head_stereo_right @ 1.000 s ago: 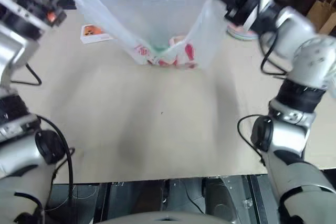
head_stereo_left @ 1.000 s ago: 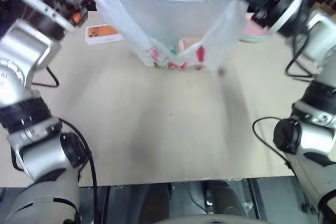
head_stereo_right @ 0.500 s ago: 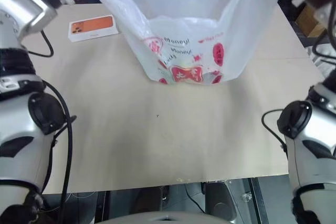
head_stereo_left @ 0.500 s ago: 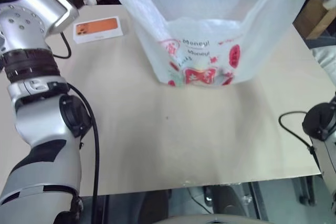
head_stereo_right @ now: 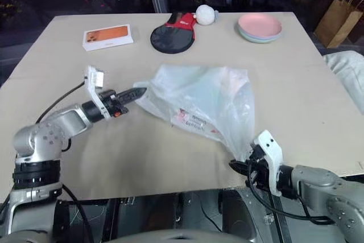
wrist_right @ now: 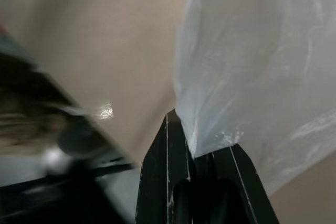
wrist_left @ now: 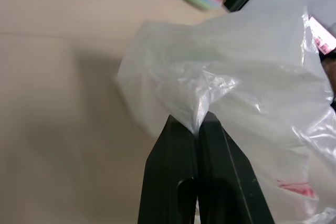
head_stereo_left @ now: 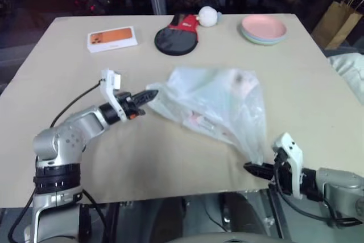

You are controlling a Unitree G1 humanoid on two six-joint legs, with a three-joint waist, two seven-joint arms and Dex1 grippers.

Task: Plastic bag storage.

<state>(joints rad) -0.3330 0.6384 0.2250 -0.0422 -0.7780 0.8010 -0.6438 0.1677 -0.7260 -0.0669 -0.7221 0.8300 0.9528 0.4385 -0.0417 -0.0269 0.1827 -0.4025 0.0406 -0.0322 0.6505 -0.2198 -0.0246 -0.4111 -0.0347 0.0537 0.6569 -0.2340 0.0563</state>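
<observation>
Plastic bag (head_stereo_left: 213,103) pinched by left claw (wrist_left: 198,124), right claw (wrist_right: 193,153)

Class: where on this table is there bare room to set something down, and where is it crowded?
Bare: the left strip between the phone box and left gripper; the right side below the plates. Crowded: the middle under the plastic bag, the far edge around the paddle.

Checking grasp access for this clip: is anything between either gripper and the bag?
Nothing visible. The left gripper and right gripper are each already shut on an edge of the bag, which lies on the table.
</observation>
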